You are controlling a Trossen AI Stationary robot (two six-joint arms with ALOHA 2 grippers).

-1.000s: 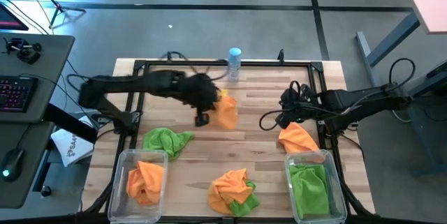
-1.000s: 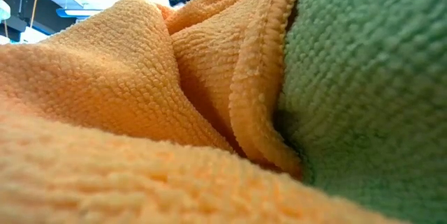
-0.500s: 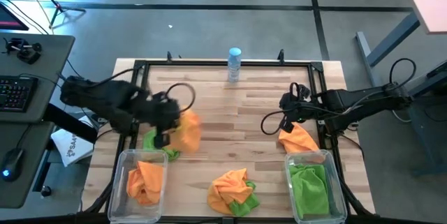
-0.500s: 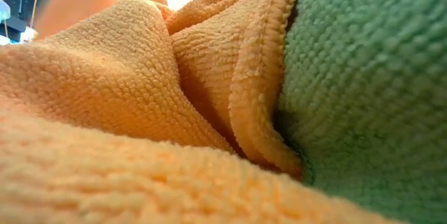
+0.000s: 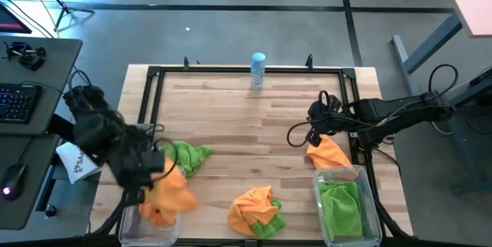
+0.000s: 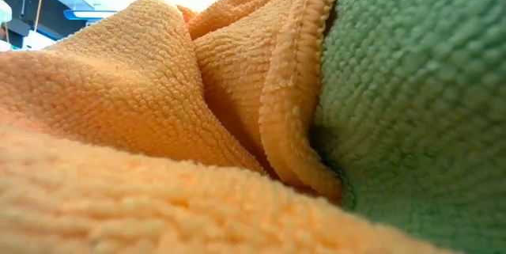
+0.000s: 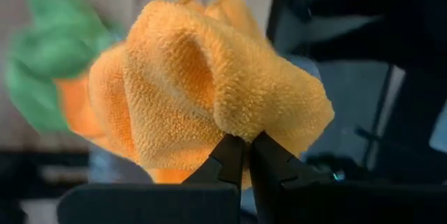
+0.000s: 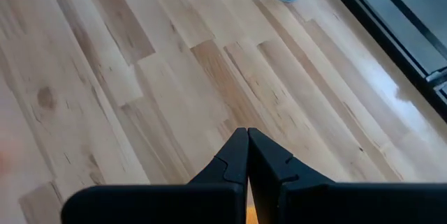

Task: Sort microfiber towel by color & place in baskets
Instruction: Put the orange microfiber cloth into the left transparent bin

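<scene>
My left gripper (image 5: 154, 174) is shut on an orange towel (image 5: 174, 189) over the left clear basket (image 5: 132, 228), which holds another orange towel (image 5: 152, 214). A green towel (image 5: 187, 155) lies on the table just beyond it. An orange and green pile (image 5: 257, 208) sits at the near middle and fills the low view, orange (image 6: 118, 111) beside green (image 6: 419, 88). My right gripper (image 5: 311, 128) is shut and hovers above the table, with an orange towel (image 5: 329, 152) below the arm. The right basket (image 5: 317, 201) holds a green towel (image 5: 342, 205). My left gripper pinches the orange towel between its two fingers at a bunched fold (image 7: 241, 132); how many layers, I cannot tell. The cloth bulges out beyond the fingertips (image 7: 227, 151) in a loose clump. It is lifted off the table and hangs above the left basket.
A white-and-blue bottle (image 5: 257, 70) stands at the far edge of the table. A black metal frame (image 5: 231, 70) runs around the tabletop. Bare wood (image 5: 254, 124) lies in the middle between the arms. A desk with a keyboard (image 5: 19, 101) stands to the left.
My left gripper has swung from the far middle of the table toward the near left corner, carrying the orange towel clear of the table, past the green towel, to a spot over the left basket. The fingers have stayed shut on it.
</scene>
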